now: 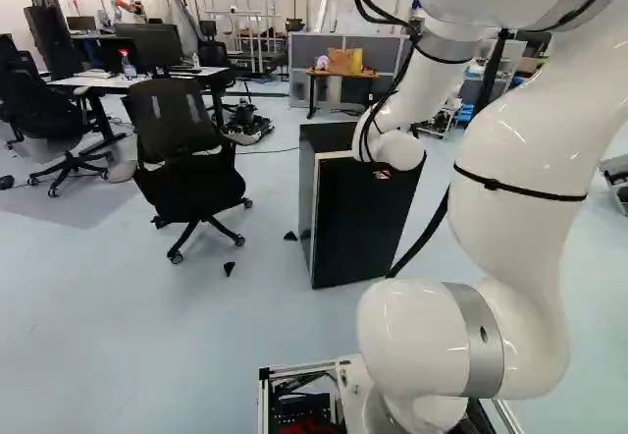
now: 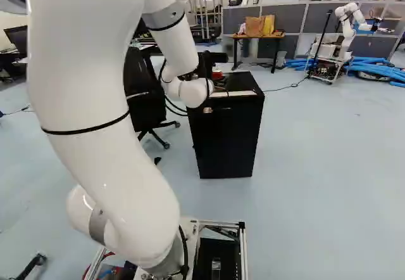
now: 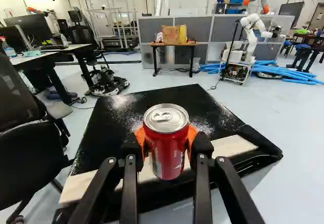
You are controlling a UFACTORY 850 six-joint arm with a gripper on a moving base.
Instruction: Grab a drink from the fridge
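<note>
The gripper (image 2: 219,76) points ahead, roughly level, its orange pads (image 3: 192,137) pinching a red can (image 3: 165,150) from left and right. The can is upright, over the near part of the fridge (image 2: 228,134) top, by its pale strip (image 3: 235,145); whether its base touches that top, I can't tell. Behind it, the arm (image 1: 520,179) rises in a thick curve from the base, bends over high up, then slopes down and forward to a low wrist (image 2: 193,93) at the fridge's near side. The fridge is a black box on the pale floor (image 1: 177,355), ahead of the base. Left of it is a black chair (image 1: 182,149), with a desk (image 1: 128,81) farther left and beyond. Far ahead, a small table (image 3: 174,44) bears bags; far right are another robot (image 3: 250,39) and blue tubes (image 3: 283,72).
</note>
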